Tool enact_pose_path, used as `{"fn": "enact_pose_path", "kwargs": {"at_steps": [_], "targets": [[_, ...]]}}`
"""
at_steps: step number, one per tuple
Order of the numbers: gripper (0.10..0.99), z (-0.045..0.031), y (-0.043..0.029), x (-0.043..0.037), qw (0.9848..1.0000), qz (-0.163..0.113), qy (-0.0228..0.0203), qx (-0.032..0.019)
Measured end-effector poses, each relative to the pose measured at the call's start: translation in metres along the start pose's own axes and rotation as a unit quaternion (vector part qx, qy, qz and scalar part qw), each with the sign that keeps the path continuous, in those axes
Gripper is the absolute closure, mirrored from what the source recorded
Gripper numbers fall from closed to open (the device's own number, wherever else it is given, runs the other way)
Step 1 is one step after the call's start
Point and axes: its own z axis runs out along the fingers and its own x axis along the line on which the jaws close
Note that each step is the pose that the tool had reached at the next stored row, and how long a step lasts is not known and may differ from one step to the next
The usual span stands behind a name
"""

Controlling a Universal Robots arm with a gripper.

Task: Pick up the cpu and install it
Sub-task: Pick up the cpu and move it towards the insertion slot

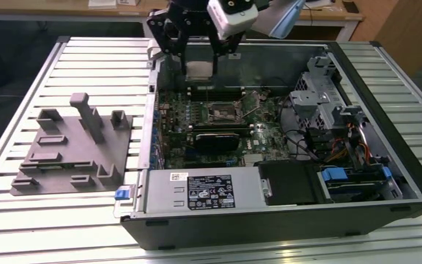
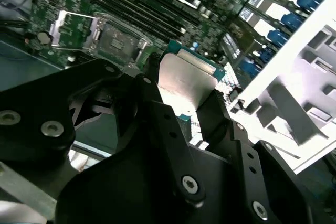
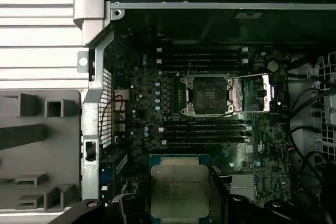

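The cpu (image 1: 198, 70) is a flat square chip with a silvery top, and my gripper (image 1: 199, 61) is shut on its two opposite edges. It hangs above the back part of the open computer case. The second wrist view has the cpu (image 2: 186, 80) between the black fingers (image 2: 152, 85). The first wrist view has the cpu (image 3: 179, 190) over the motherboard, some way short of the open socket (image 3: 206, 94). That socket (image 1: 222, 111) sits mid-board with its metal load plate (image 3: 257, 93) swung aside, and it also appears in the second wrist view (image 2: 118, 40).
The open case (image 1: 409, 181) lies on a slatted metal table (image 1: 20, 220). A grey fixture plate (image 1: 72, 148) with upright blocks stands at the exterior view's left of the case. Drive cage (image 1: 328, 104), cables and power supply (image 1: 204, 190) crowd the case's other parts.
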Motion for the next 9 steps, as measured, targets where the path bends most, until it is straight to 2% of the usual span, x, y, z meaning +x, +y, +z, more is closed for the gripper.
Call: {"fn": "enact_pose_path", "kwargs": {"at_steps": [5, 9], "targets": [[0.549, 0.0021, 0.0008, -0.0204, 1.0000, 0.000, 0.0008, 0.0000], [0.549, 0.0086, 0.0006, -0.0294, 1.0000, 0.000, 0.0011, 0.0000]]}}
